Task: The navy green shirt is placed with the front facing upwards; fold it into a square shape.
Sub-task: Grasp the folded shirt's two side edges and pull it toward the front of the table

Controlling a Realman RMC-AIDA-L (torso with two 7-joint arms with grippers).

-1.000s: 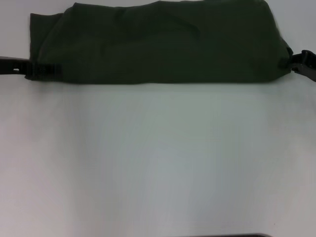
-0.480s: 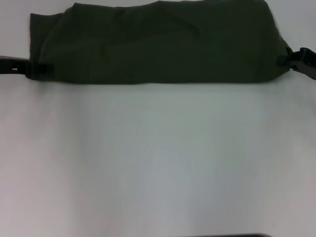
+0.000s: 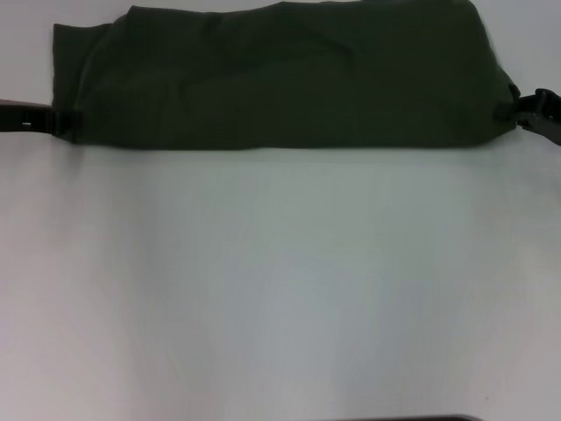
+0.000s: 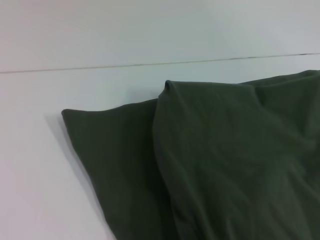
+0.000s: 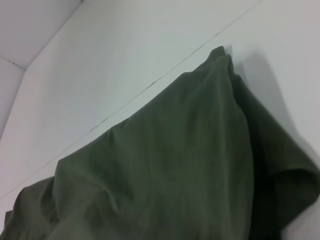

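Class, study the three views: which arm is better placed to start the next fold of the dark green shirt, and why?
Probably the right. The right gripper sits against the end of the dark olive-green cotton shirt, while the left gripper is at the opposite end, barely at its edge. The shirt lies as a long band on the white table.

— Where's the navy green shirt (image 3: 280,74)?
— Folded across the top of the frame, on the desk (image 3: 280,281).
— And the claws?
— Left claw (image 3: 63,121) at its left end, right claw (image 3: 513,110) at its right end.

No legible text, label or number anywhere, perhaps hidden inside the folded navy green shirt (image 3: 280,79).
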